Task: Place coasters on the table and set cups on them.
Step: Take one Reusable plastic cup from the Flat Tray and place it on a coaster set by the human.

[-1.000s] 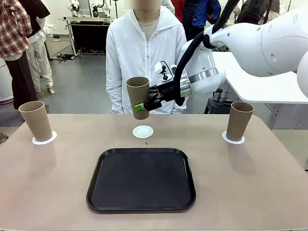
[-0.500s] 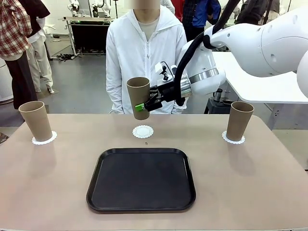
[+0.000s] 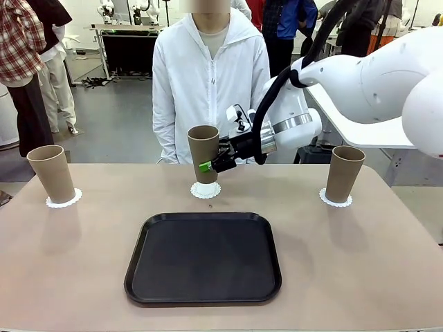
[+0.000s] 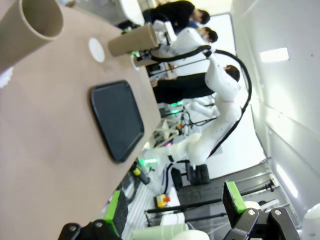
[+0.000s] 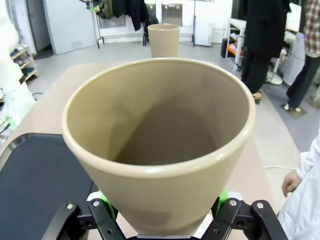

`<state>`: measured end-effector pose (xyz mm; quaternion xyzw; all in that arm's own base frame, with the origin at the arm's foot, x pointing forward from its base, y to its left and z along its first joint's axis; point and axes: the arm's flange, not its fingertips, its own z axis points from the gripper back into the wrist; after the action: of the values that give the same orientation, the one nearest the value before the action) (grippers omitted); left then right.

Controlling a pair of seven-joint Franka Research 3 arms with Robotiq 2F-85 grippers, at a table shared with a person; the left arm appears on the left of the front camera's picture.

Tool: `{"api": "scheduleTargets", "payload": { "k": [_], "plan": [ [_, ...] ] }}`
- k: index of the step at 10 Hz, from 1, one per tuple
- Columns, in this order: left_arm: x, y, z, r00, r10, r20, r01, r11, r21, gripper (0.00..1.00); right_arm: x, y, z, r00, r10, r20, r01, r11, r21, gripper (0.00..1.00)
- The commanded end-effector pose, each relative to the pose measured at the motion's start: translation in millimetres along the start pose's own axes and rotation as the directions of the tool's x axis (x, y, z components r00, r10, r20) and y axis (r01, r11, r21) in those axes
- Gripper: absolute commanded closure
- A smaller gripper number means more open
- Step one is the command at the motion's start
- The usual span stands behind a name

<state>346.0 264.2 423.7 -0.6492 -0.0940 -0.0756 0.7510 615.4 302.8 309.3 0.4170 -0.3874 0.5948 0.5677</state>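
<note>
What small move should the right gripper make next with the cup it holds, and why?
Probably lower it a little further, then release. The right gripper is shut on the middle cup, whose base sits at the middle coaster, seemingly not yet settled flat.

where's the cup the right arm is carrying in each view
Front view: the held cup is centre, upper half, gripped by the right hand over the middle coaster.
Left wrist view: it lies sideways near the top centre, beyond the black tray.
Right wrist view: it takes up the foreground, rim facing the camera.
Shared landmark: the black tray.
</note>
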Motion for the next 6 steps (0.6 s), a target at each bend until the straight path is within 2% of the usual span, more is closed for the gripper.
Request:
{"api": "scheduleTargets", "payload": {
  "k": [1, 6],
  "plan": [
    [0, -2, 1, 1.0, -0.004, 0.006, 0.004, 1.0, -0.006, 0.0, -6, -14, -6, 1.0, 0.0, 0.012, -0.001, 0.998, 0.06, 0.17],
    [0, -2, 1, 1.0, -0.004, 0.006, 0.004, 1.0, -0.006, 0.0, -26, -24, -13, 1.0, -0.015, -0.005, 0.015, 0.997, 0.071, 0.17]
  ]
}}
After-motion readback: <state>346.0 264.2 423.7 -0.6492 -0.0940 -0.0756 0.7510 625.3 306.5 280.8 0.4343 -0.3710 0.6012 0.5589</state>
